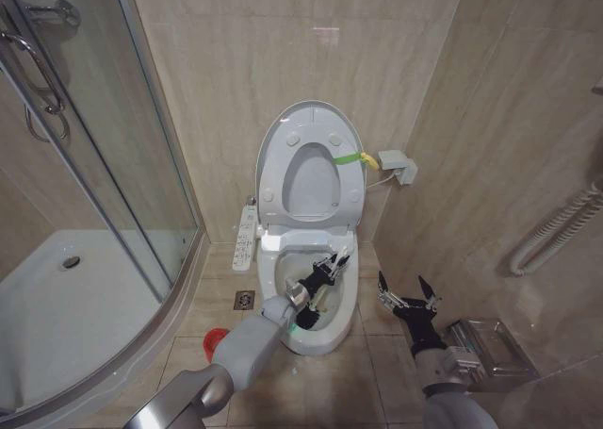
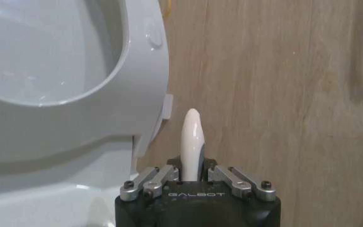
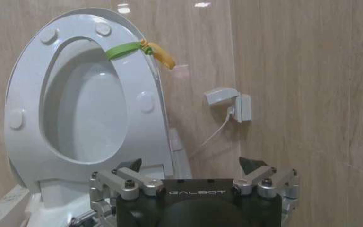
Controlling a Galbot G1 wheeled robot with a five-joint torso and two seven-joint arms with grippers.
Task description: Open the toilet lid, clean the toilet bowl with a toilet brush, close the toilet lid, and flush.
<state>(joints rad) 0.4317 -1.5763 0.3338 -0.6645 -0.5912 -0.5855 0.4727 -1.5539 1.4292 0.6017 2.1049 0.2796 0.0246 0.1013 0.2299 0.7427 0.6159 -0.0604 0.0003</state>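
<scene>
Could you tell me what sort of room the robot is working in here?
Most likely a small tiled bathroom. A floor toilet bowl stands against the wall with its toilet lid raised, a glass-walled shower enclosure sits to the left, and there is a floor drain in the tiles.

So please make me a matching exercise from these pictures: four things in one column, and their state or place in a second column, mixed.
Things:
1. toilet lid
2. left claw
3. right claw
4. red cup

States or places:
A. on the floor tiles, left of the toilet bowl
B. open, holding nothing, right of the bowl
C. raised, leaning against the wall
D. over the bowl, shut on the pale handle of the toilet brush

Right pairs: 1-C, 2-D, 3-B, 4-A
</scene>
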